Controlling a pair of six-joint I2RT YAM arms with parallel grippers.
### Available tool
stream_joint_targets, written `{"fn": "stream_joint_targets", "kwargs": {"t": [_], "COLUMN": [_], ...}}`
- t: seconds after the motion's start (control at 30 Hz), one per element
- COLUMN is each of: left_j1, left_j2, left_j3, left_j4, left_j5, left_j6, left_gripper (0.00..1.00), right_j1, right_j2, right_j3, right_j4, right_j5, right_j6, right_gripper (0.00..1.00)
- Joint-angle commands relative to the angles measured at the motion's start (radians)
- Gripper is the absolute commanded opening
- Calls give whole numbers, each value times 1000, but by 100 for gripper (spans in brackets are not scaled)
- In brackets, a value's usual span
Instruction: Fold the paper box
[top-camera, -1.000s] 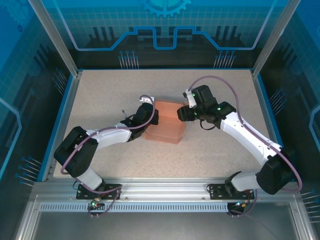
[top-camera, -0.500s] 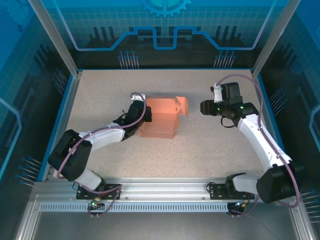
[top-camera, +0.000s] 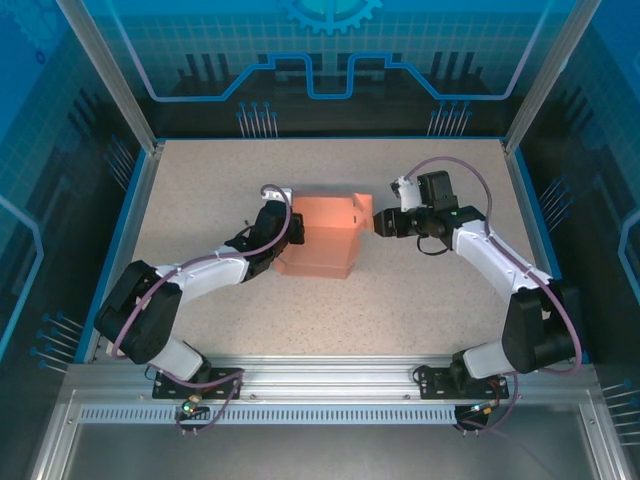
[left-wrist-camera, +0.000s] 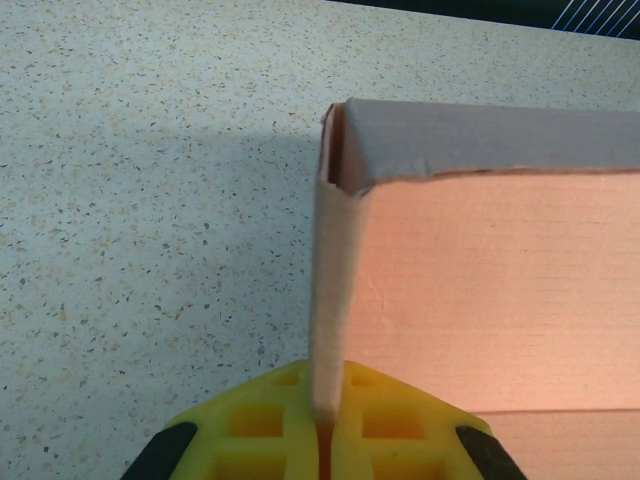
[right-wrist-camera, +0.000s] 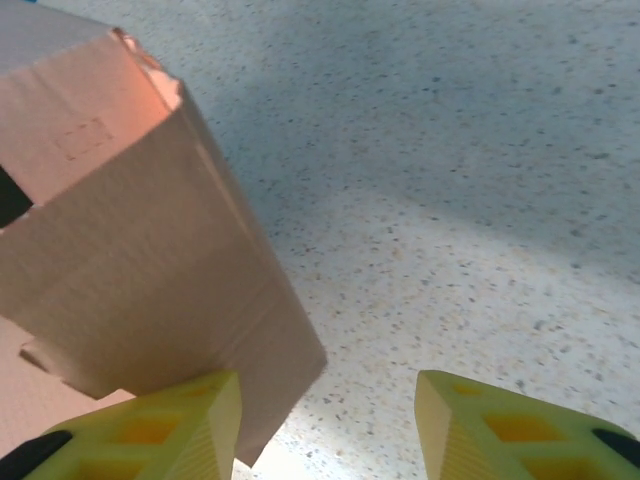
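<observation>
The paper box (top-camera: 325, 240) is a salmon-pink card piece, partly folded, lying mid-table. My left gripper (top-camera: 291, 224) is at its left edge. In the left wrist view the yellow fingers (left-wrist-camera: 270, 420) are shut on an upright side wall of the paper box (left-wrist-camera: 500, 290), which runs away from the gripper (left-wrist-camera: 328, 418) to a folded corner. My right gripper (top-camera: 381, 222) is just off the box's right side, open. In the right wrist view a raised flap of the box (right-wrist-camera: 140, 250) leans over the left finger (right-wrist-camera: 170, 425), and its lower corner reaches into the gap of the gripper (right-wrist-camera: 328, 420).
The speckled tabletop (top-camera: 420, 300) is bare around the box. A blue rim (top-camera: 525, 210) and metal frame posts (top-camera: 545, 80) bound the work area on all sides. The arm bases sit at the near rail (top-camera: 320, 385).
The right gripper left the box, swung out to the right, then came back to the box's right flap. The left gripper shifted the box slightly up and left and has kept its grip.
</observation>
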Motion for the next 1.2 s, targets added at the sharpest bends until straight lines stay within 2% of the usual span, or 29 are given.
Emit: {"fn": "stream_joint_targets", "kwargs": {"t": [0.0, 0.53, 1.17], "left_j1": [-3, -17, -37], "left_j2": [-25, -11, 4], "left_j3": [1, 12, 23], "left_j4": [-7, -7, -7], "left_j5": [22, 26, 26], "left_j6": [-25, -23, -18], "left_gripper": [1, 1, 1], "right_j1": [23, 76, 134], "right_j2": [14, 57, 94], "right_j3": [6, 41, 65], "right_j4": [46, 63, 125], "right_j5": [-55, -60, -99], "right_j6": [-9, -21, -48], "right_gripper": [50, 51, 43]}}
